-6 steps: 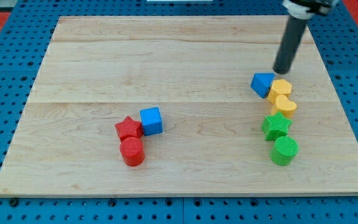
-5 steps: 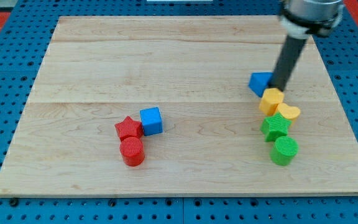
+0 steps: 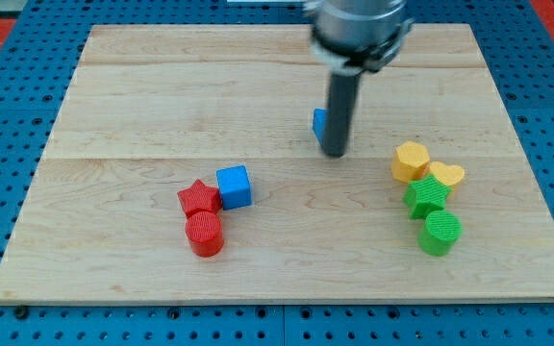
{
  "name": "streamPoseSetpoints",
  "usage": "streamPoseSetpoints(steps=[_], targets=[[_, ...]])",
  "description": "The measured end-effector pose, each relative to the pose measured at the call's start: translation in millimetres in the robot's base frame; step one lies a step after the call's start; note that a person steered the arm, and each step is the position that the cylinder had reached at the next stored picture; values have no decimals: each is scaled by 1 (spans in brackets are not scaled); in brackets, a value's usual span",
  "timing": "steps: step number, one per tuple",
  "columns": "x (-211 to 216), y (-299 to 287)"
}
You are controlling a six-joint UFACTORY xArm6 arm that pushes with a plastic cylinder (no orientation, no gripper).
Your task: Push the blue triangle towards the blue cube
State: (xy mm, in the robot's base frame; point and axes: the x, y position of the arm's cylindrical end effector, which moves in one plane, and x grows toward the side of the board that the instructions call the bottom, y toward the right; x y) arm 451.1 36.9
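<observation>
The blue triangle (image 3: 320, 122) sits near the board's middle, mostly hidden behind the dark rod; only a sliver shows at the rod's left. My tip (image 3: 334, 152) is against the triangle's right side. The blue cube (image 3: 234, 186) lies further to the view's lower left, touching a red star (image 3: 199, 198).
A red cylinder (image 3: 204, 234) sits just below the red star. At the view's right, a yellow block (image 3: 411, 160), a yellow heart (image 3: 446, 175), a green star (image 3: 428, 196) and a green cylinder (image 3: 440, 232) are clustered. The wooden board (image 3: 162, 86) lies on a blue pegboard.
My tip swept left from the right-hand cluster, pushing the blue triangle away from the yellow blocks towards the board's middle. The yellow blocks shifted slightly.
</observation>
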Motion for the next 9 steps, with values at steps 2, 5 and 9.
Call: streamPoseSetpoints(steps=[2, 5, 9], targets=[[-54, 102], [24, 24], [35, -45]])
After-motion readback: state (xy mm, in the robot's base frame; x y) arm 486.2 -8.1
